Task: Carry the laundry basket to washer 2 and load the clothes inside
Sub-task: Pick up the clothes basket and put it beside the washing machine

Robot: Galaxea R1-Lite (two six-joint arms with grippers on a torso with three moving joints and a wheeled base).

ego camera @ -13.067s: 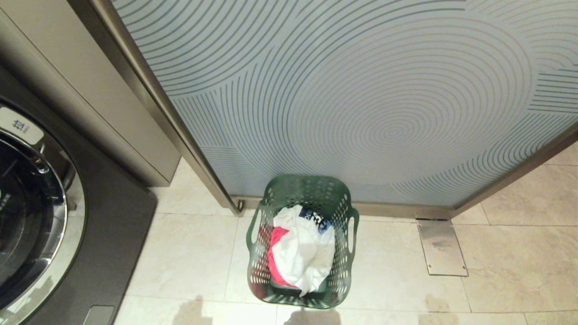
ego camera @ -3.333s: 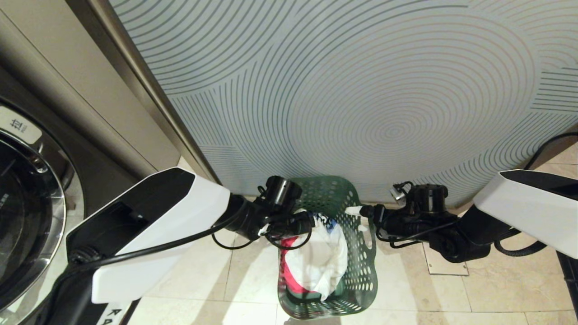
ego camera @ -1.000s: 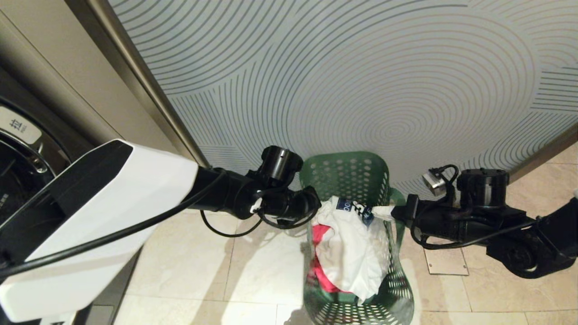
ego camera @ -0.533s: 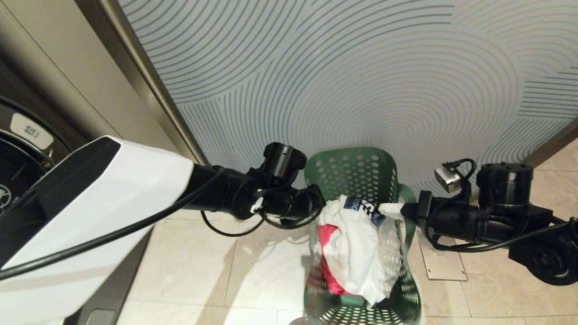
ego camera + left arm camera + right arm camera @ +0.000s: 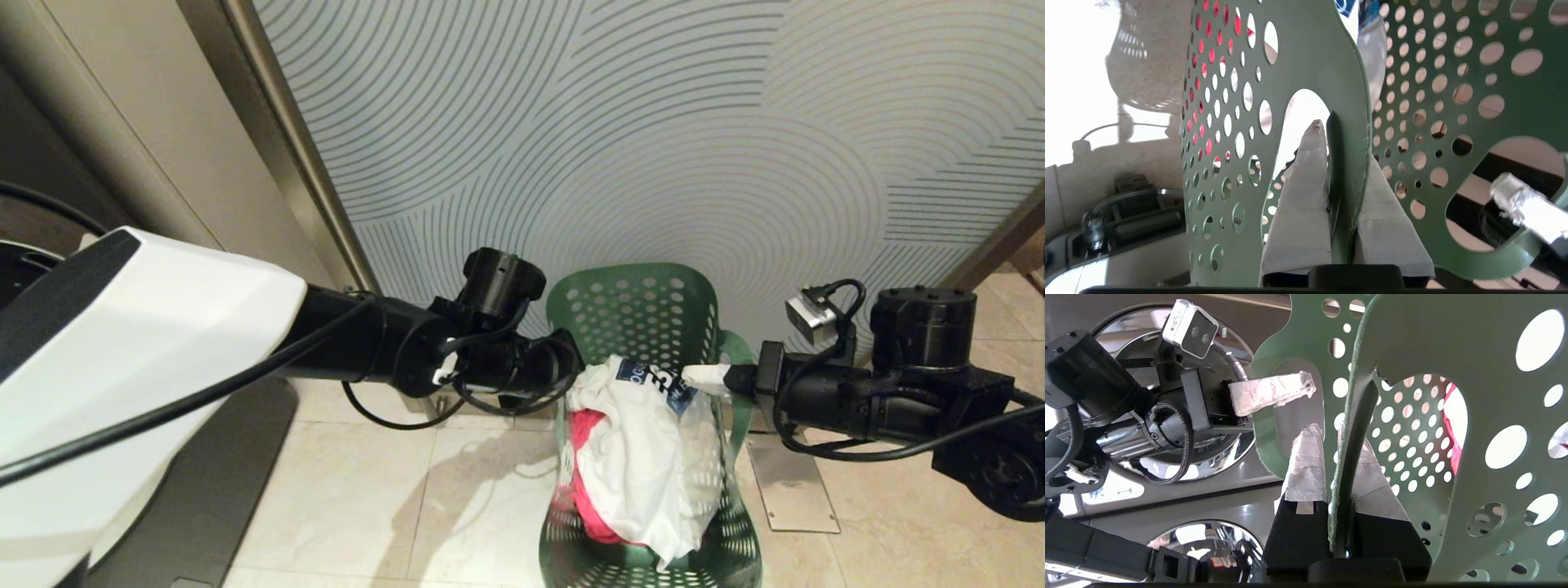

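Observation:
The green perforated laundry basket hangs between my two arms in front of the frosted panel. My left gripper is shut on its left handle loop, the taped fingers pinching the green strap. My right gripper is shut on the right handle, whose edge runs between its fingers. The clothes lie inside: a white garment with a blue patch over a pink-red one. Washer 2 cannot be picked out, as no numeral shows on any machine.
A frosted glass panel with a metal post stands just behind the basket. A beige cabinet and a dark grey machine are at left. A metal plate lies on the tiled floor. Chrome-rimmed doors show behind the left arm.
The whole view has shifted, so the camera moved and the washer door slid out at left. Both grippers stay shut on the handles, and the basket sits slightly higher against the panel.

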